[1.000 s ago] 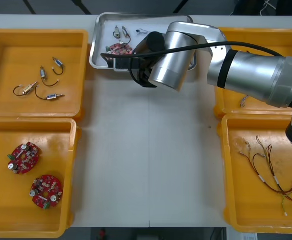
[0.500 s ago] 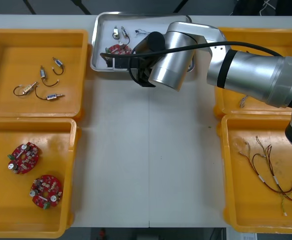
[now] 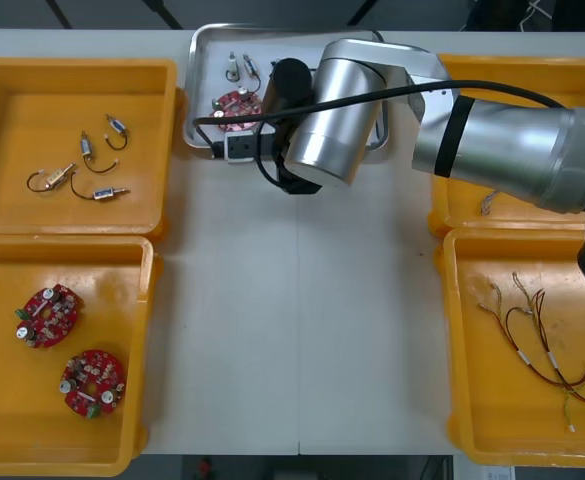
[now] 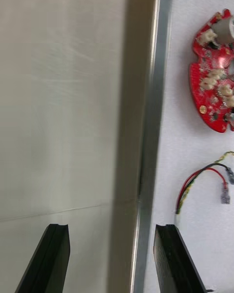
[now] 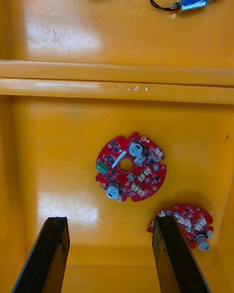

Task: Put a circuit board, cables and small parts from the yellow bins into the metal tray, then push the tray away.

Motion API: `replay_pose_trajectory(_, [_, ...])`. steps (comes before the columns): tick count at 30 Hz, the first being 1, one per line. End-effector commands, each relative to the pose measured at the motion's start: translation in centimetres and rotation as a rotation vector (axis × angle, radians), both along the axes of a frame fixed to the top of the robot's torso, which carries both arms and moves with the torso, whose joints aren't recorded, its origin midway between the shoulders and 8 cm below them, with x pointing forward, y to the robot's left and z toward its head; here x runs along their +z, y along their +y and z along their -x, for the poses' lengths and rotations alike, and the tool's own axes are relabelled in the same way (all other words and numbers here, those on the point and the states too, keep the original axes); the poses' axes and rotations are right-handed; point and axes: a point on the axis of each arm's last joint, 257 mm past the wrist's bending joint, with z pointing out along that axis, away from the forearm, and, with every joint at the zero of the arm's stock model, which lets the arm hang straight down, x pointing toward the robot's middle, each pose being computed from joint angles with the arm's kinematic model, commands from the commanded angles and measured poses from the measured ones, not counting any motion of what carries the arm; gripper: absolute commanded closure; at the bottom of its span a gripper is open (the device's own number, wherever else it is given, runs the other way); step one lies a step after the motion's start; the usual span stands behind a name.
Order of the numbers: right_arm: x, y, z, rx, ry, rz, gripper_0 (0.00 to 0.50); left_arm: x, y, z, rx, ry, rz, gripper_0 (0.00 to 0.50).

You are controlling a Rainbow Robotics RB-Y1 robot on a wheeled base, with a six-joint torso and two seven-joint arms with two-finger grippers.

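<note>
Metal tray (image 4: 152, 127) rim within spread right pincer (image 4: 111, 234)

Tray (image 4: 152, 102): shiny bare metal rim; smooth and white inside.
Bins (image 3: 2, 80) beside the tray: glossy yellow plastic.
Table (image 3: 292, 330): smooth, matt.
My right arm (image 3: 327, 120): silver metal, satin sheen.
My right gripper (image 4: 112, 227): matt black fingers.

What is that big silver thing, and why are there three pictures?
It is a robot's right arm. One picture looks down from above the table; the other two come from little cameras on each wrist. The right tool is open, holding nothing, its black fingers either side of the near rim of the metal tray. Inside lie a red circuit board and a red and yellow cable. The left tool is open above a yellow bin holding two more boards.
</note>
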Motion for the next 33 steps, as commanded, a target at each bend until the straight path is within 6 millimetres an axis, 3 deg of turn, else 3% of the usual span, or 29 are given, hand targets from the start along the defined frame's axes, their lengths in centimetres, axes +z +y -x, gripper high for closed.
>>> replay_pose_trajectory(1, [4.9, 0.6, 2.3, 0.003, 0.049, -0.043, 0.000, 0.1, 0.5, 0.5, 0.041, 0.009, -0.017, 0.000])
replay_pose_trajectory(15, [5.7, -5.2, 9.5, -0.228, 0.223, -0.169, 0.000, 0.1, 0.5, 0.5, 0.041, 0.009, -0.017, 0.000])
replay_pose_trajectory(21, [6.0, -9.7, 12.5, -0.415, 0.240, -0.285, 0.000, 0.1, 0.5, 0.5, 0.041, 0.009, -0.017, 0.000])
replay_pose_trajectory(33, [5.9, -17.8, 16.3, -0.764, 0.384, -0.524, 0.000, 0.1, 0.5, 0.5, 0.041, 0.009, -0.017, 0.000])
